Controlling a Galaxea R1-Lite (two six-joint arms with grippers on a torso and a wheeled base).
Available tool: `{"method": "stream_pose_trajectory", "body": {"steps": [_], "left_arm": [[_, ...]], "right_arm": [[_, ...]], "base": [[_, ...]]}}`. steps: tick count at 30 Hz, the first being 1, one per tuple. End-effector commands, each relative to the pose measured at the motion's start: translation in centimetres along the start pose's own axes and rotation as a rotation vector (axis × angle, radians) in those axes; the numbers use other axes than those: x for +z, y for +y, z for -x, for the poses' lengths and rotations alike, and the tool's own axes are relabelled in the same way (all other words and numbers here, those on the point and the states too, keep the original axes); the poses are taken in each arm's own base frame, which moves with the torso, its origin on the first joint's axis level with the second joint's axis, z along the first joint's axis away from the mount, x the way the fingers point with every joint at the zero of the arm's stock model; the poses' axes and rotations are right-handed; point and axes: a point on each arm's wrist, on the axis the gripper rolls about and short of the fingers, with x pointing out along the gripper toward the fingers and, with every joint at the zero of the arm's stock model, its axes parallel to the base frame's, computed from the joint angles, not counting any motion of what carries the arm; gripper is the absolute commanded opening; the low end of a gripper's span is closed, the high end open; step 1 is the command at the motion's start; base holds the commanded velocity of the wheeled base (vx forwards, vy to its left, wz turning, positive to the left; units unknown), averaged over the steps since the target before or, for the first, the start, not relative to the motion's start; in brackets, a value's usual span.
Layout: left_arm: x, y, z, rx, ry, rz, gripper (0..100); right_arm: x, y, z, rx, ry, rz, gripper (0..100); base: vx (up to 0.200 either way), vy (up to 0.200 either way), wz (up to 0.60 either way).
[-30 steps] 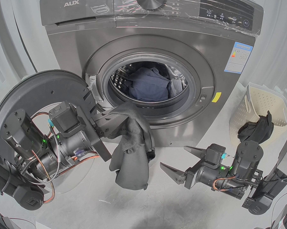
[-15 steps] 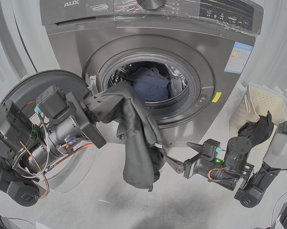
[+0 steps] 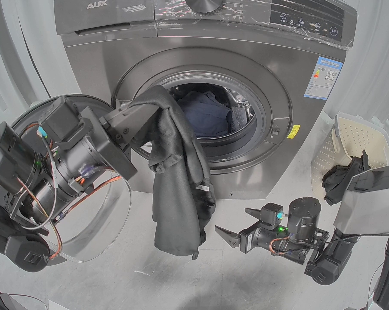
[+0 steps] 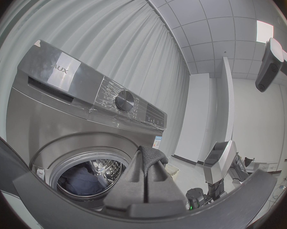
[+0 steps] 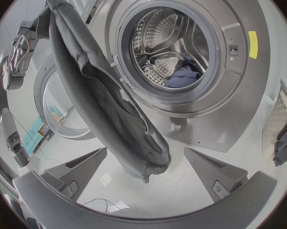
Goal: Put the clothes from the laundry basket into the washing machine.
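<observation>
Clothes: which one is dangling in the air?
The long dark grey garment, pinched in the left gripper. The blue garment lies inside the steel drum; the black one slumps in the cream plastic laundry basket.

You've got a pale floor (image 3: 138, 283) carrying the washer (image 3: 246, 57), with the basket (image 3: 362, 128) standing just right of it. What may be paper scraps (image 5: 105, 179) lie before the washer.
</observation>
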Motion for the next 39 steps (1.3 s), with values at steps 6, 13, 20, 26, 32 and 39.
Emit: {"method": "stream_pose_trajectory", "body": {"steps": [6, 13, 20, 26, 32, 39], "left_arm": [[0.5, 0.2, 0.0, 0.006, -0.015, 0.002, 0], [0.5, 0.1, 0.0, 0.003, -0.015, 0.003, 0], [0.4, 0.1, 0.1, 0.002, -0.012, 0.006, 0], [0.3, 0.1, 0.2, 0.004, -0.009, 0.006, 0], [0.2, 0.1, 0.1, 0.003, -0.006, 0.014, 0], [0.2, 0.1, 0.2, 0.003, -0.006, 0.014, 0]], "right_arm": [[-2.2, -0.2, -3.6, 0.002, 0.022, 0.002, 100], [-2.7, -0.8, -6.2, 0.004, -0.009, 0.001, 100], [-3.1, -2.1, -8.6, 0.004, -0.044, 0.008, 100], [-2.8, -3.1, -9.5, -0.008, -0.077, 0.009, 100], [-3.1, -3.4, -7.9, -0.018, -0.038, -0.001, 100], [-1.9, -4.4, -7.0, -0.047, -0.065, -0.002, 100]], "base": [[0.0, 0.0, 0.0], [0.0, 0.0, 0.0], [0.0, 0.0, 0.0], [0.0, 0.0, 0.0], [0.0, 0.0, 0.0], [0.0, 0.0, 0.0]]}}
